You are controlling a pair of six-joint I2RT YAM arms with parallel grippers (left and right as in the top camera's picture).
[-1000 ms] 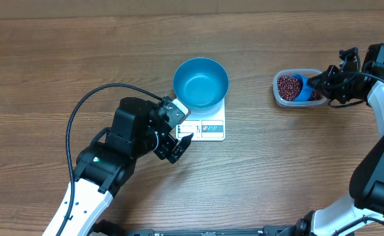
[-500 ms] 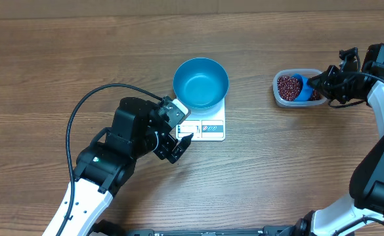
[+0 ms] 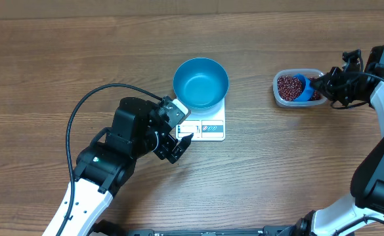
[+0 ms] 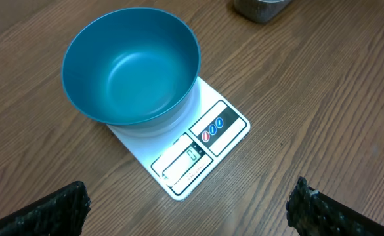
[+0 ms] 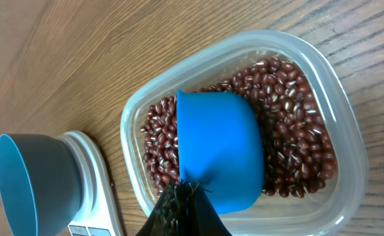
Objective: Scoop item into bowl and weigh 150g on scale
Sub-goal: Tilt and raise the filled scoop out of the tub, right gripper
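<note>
The wooden table [image 3: 47, 65] is filling every view. The left arm [image 3: 113, 157] is reaching in from the near-left edge, and the left gripper [image 3: 180, 129] is hovering just beside the front-left corner of the scale, with its jaws spread wide and gripping nothing. The right arm [image 3: 382, 98] is stretching in from the right side, and the right gripper [image 5: 185, 200] is pressing its fingers together on the handle end of the blue scoop [image 5: 221, 147].

The bright blue bowl [image 3: 201, 82] is sitting upright on the rear part of the white scale [image 3: 208, 128], overhanging its back edge, and its blue inside is showing right down to the bottom. The scale's display strip is lying uncovered in front of the bowl.

Well to the right, the clear tub [image 5: 349, 131] is resting on the table. The scoop is lying inside it, its cup set among the red-brown beans [image 5: 297, 137], which are spreading across the tub's floor around the cup.
</note>
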